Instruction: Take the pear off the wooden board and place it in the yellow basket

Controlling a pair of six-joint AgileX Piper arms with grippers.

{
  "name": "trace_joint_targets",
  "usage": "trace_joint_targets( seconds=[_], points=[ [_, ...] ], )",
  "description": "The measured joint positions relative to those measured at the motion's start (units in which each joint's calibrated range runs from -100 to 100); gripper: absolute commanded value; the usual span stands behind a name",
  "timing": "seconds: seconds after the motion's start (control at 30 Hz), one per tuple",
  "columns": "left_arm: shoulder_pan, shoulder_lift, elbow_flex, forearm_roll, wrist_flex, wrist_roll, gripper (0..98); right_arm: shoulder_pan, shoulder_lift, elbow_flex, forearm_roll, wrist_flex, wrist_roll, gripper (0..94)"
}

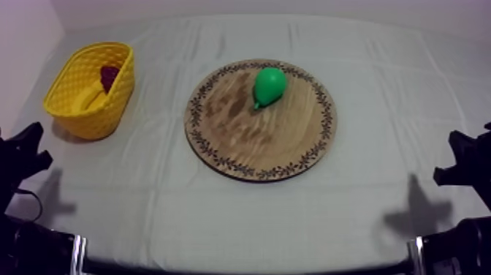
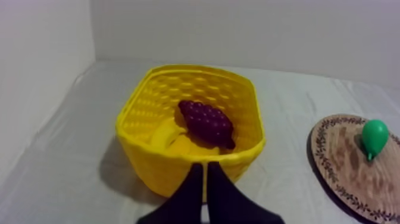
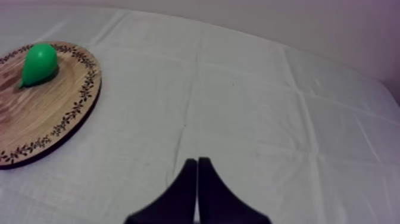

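L gripper (image 2: 205, 170) closed, wedge; smooth pear (image 1: 269, 85) on round wood board (image 1: 241, 139).

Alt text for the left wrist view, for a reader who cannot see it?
A yellow basket holding a bunch of grapes and a banana stands on the cloth just beyond my shut left gripper. Beside the basket, a green pear lies on the round wooden board.

Seen from above: table (image 1: 219, 227) under a grey-white cloth (image 1: 394, 110), creased in long folds. At centre, flat on the cloth, round wooden board (image 1: 248, 142) with a rim patterned in dark leaves. Toward the far left, well apart from the board, yellow basket (image 1: 113, 102) of lattice weave, upright on the cloth, soft shadow at its base.
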Motion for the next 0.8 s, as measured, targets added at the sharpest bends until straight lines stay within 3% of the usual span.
trace_joint_targets(
  seconds=[0.13,0.33,0.8],
  points=[
    [-0.36,3.91,-3.48,-0.31,-0.06,0.84,0.0,0.00,0.00,0.00,0.00,0.00,0.00,0.5],
    [-0.12,12.68,-13.29,1.32,0.62,0.63,0.0,0.00,0.00,0.00,0.00,-0.07,0.00,0.5],
    [5.25,38.64,-46.80,2.83,9.72,0.43,0.0,0.00,0.00,0.00,0.00,-0.07,0.00,0.5]
  ],
)
